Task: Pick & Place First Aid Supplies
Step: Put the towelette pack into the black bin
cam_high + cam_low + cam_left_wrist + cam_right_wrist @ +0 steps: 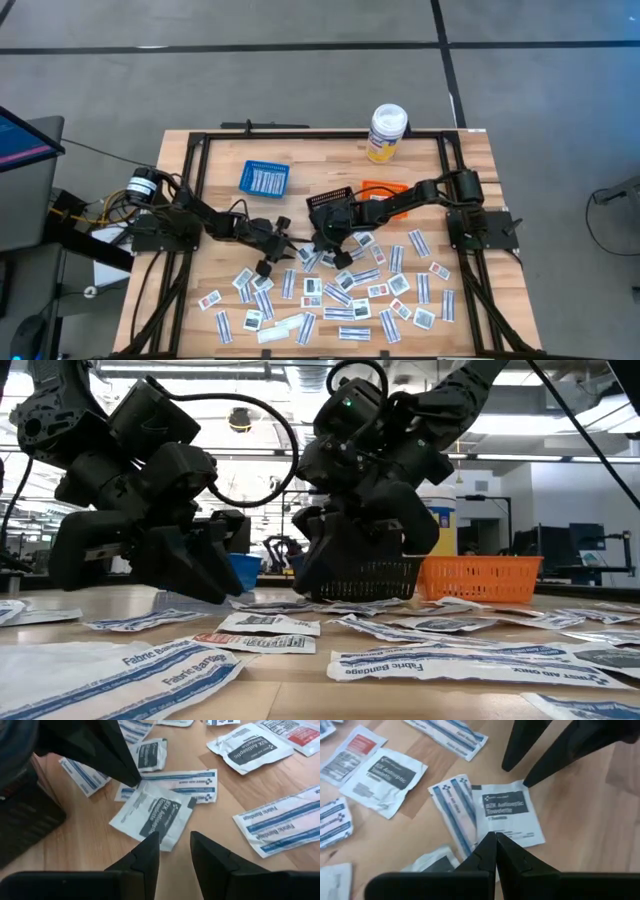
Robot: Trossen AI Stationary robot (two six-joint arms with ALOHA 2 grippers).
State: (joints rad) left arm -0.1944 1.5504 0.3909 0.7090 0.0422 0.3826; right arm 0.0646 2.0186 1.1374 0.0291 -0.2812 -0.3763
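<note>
Many flat white packets lie scattered on the wooden table [220,215]: fabric bandage strips [160,660] and square towelette packets. One square antiseptic towelette packet [155,815] [507,812] lies flat between both grippers, beside a blue-printed bandage strip [455,805]. My left gripper [175,840] [283,243] is open and low over one side of it. My right gripper [495,837] [318,248] is shut and comes at it from the opposite side. Both grippers hang just above the tabletop in the low view. My left gripper stands with one fingertip [526,782] at a corner of the towelette packet [520,787]; I cannot tell whether it touches. My right gripper has its shut fingertips [134,781] slanting down onto the packet's opposite edge [492,831], where it meets the bandage strip. Pinching or only pressing, I cannot tell; the packet lies flat.
A black basket [332,205] and an orange basket [385,192] stand just beyond the right gripper. A blue basket [264,178] sits farther left, and a white bottle with a yellow label [387,132] stands at the far edge. Packets cover the near half of the table.
</note>
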